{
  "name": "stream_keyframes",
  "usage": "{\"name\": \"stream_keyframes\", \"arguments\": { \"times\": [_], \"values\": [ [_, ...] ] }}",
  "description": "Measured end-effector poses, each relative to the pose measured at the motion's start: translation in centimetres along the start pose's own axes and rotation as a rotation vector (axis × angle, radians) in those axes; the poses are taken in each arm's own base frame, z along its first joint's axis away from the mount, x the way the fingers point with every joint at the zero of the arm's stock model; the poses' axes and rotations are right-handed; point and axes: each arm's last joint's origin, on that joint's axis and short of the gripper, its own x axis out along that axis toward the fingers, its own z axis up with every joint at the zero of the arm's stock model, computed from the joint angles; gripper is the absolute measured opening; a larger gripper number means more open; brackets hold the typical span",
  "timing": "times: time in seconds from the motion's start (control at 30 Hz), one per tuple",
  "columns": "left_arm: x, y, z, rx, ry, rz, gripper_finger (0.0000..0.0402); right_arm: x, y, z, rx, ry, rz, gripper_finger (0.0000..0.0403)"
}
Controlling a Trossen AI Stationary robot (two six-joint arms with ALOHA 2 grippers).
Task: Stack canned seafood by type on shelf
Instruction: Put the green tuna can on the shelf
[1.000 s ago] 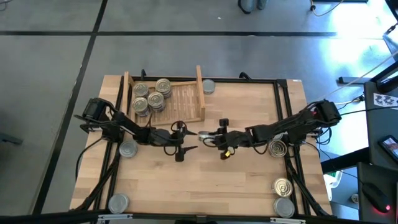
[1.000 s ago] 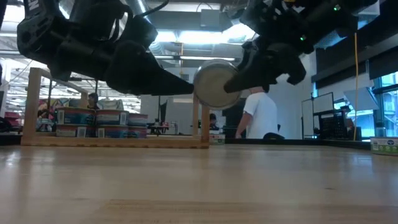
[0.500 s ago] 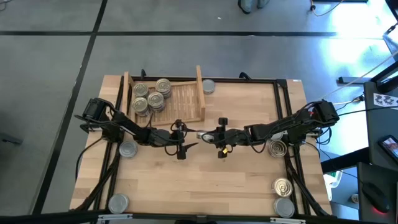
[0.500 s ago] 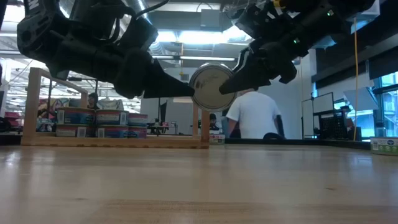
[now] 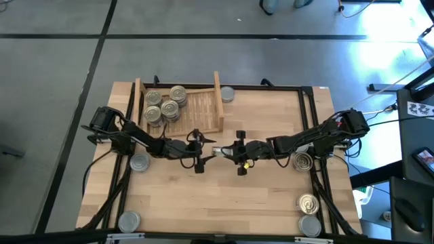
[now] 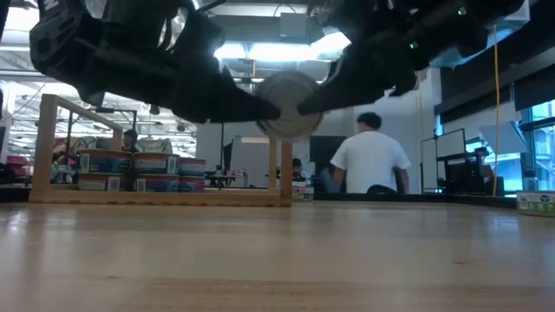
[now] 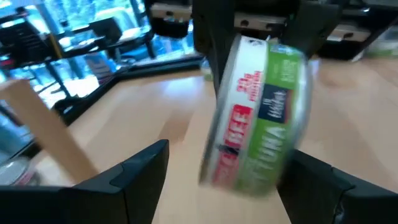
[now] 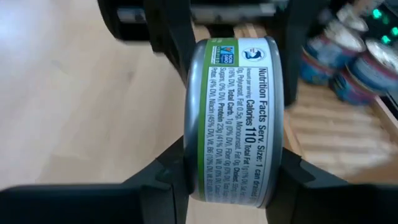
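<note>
A green-label can (image 8: 233,118) is gripped by the right gripper (image 5: 229,153) in mid-air just in front of the shelf (image 5: 203,112). The left gripper (image 5: 205,150) has closed in — fingers spread around the can — so a handover is judged imminent.

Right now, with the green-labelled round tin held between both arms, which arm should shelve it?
Left. The left tool, open, brackets the green-labelled round metal tin, and the slatted light-wood shelf lies on its side; the right tool grips the tin from farther away.
</note>
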Motion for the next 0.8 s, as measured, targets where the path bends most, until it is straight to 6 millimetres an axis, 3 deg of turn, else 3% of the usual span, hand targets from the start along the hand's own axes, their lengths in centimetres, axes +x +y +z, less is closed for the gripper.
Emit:
{"name": "stream_keyframes", "arguments": {
  "times": [0.2, 0.37, 0.43, 0.57, 0.7, 0.8],
  "values": [
    [0.4, -0.3, 0.7, -0.006, -0.021, -0.062, 0.0258, 0.0, 0.0, 0.3, -0.008, -0.034, 0.02, 0.0137],
    [0.7, -0.4, 1.2, -0.013, -0.041, -0.087, 0.017, 0.0, 0.0, 0.5, -0.002, -0.054, 0.01, 0.0138],
    [0.8, -0.5, 1.4, -0.009, -0.047, -0.101, 0.0128, 0.0, 0.0, 0.5, 0.001, -0.055, 0.007, 0.0164],
    [0.5, -0.6, 1.8, 0.057, -0.004, -0.082, 0.0124, -0.9, -0.1, 0.8, -0.01, -0.037, 0.011, 0.0253],
    [-1.2, -0.3, 4.1, 0.122, 0.076, 0.003, 0.0124, -4.0, -0.3, 1.9, -0.022, -0.013, 0.005, 0.0314],
    [-3.2, 0.8, 6.2, 0.163, 0.174, 0.114, 0.0124, -6.2, -0.5, 2.1, -0.019, 0.024, -0.008, 0.0336]
  ]
}}
